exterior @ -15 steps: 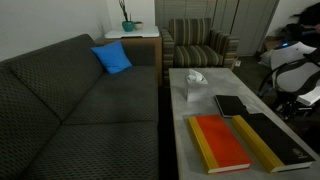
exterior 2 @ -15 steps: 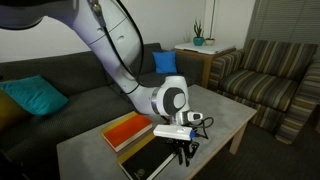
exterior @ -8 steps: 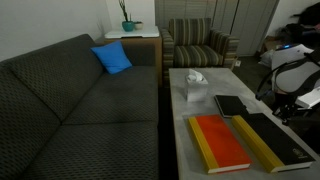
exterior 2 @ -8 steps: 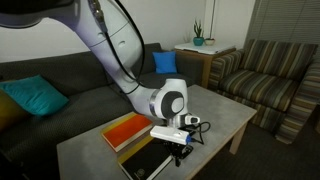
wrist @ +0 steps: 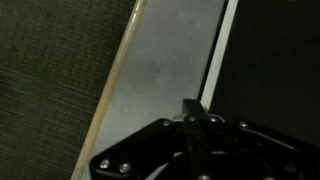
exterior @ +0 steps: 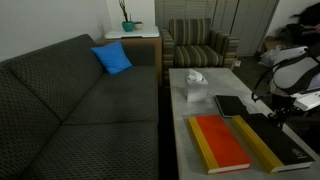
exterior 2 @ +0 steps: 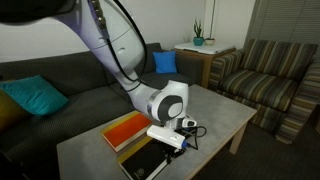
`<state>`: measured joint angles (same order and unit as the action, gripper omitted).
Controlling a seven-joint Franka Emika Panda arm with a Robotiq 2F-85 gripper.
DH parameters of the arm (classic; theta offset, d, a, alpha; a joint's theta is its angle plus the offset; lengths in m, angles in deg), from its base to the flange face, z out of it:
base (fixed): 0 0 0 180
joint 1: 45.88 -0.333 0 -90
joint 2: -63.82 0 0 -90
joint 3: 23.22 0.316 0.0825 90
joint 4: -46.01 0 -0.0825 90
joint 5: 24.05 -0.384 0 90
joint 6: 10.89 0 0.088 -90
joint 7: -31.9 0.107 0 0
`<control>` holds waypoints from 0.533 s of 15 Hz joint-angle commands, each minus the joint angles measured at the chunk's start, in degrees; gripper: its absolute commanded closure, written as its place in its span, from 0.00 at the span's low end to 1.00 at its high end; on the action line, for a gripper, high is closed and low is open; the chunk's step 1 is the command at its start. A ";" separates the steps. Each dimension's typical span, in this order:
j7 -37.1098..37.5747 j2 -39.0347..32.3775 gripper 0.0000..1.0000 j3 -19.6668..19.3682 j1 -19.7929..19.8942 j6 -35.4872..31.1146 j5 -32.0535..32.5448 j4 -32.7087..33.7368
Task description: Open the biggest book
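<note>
lying at the sofa's (exterior: pixel 70 105) 3 o'clock is a grey table (exterior: pixel 203 104). the claw (wrist: pixel 193 122), pinched closed, is at the biggest book's (wrist: pixel 272 60) edge.

A red-orange book (exterior: pixel 220 142) lies on the table (exterior: pixel 190 115), near a small black book (exterior: pixel 230 105) and a white box (exterior: pixel 194 90). A blue cushion (exterior: pixel 112 58) rests on the sofa (exterior: pixel 70 100).

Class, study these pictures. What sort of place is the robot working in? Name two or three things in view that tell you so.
Most likely a living room or lounge: a dark grey sofa with a blue cushion, a striped armchair, and a low coffee table set in front of the sofa.
</note>
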<state>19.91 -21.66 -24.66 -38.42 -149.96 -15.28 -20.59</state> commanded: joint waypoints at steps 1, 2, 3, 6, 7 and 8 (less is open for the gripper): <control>-2.43 0.00 1.00 1.62 0.93 0.41 -1.60 0.04; -2.49 0.01 1.00 1.64 0.73 0.18 -1.63 0.15; -2.66 0.02 1.00 1.85 0.60 0.07 -1.66 0.43; -2.82 0.10 1.00 3.00 0.39 0.97 -2.16 1.61; -2.90 0.19 1.00 3.44 0.36 1.72 -2.45 2.04; -3.10 0.30 1.00 3.91 0.35 2.98 -2.79 2.59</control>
<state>19.05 -21.34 -22.60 -38.43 -149.94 -16.20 -19.81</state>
